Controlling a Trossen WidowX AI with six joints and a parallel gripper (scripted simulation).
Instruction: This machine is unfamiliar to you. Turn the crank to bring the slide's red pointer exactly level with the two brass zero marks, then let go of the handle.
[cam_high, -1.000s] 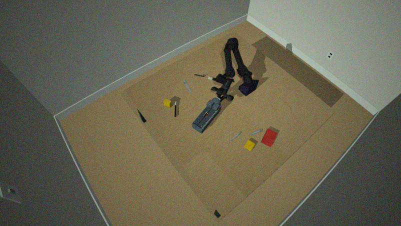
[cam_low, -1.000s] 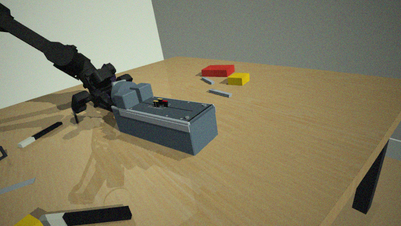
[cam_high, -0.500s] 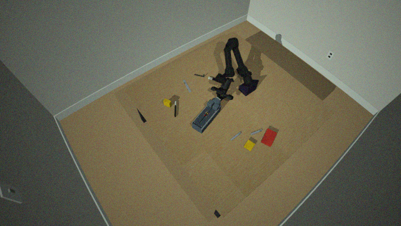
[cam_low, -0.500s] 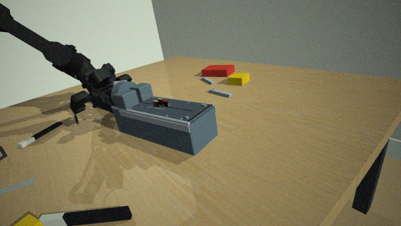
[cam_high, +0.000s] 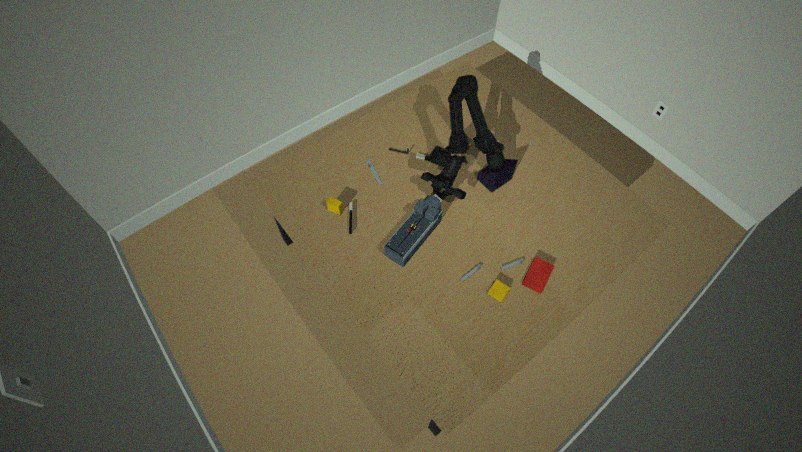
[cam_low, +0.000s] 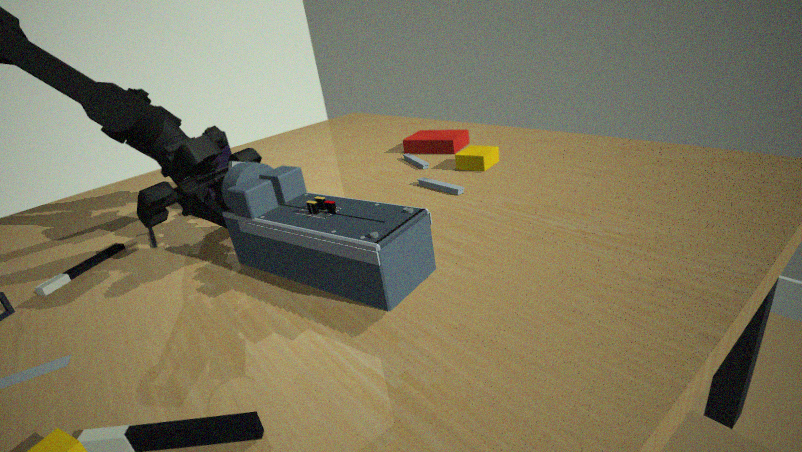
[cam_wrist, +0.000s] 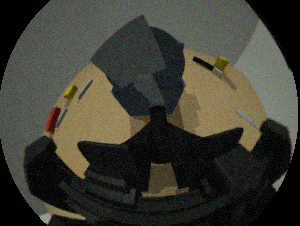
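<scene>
The blue-grey machine (cam_high: 399, 250) (cam_low: 314, 261) (cam_wrist: 172, 62) stands on the table, its crank end toward the arm. In the exterior view its red pointer (cam_low: 330, 206) sits close beside the two brass marks (cam_low: 311, 205) (cam_low: 320, 199), a little toward the end away from the crank, not level with them. The top view shows the pointer (cam_high: 410, 229) small beside the marks. My gripper (cam_high: 438, 197) (cam_wrist: 157, 123) is shut on the crank handle, which the fingers mostly hide. A grey crank part (cam_wrist: 147, 87) reaches down to the fingertips in the wrist view.
A red block (cam_high: 538, 274) (cam_low: 429, 143), a yellow block (cam_high: 498, 290) (cam_low: 471, 159) and two grey bars lie on one side. On the other are another yellow block (cam_high: 334, 206), a black-and-white stick (cam_high: 351, 218) and a grey bar (cam_high: 374, 172). Another stick lies near the arm.
</scene>
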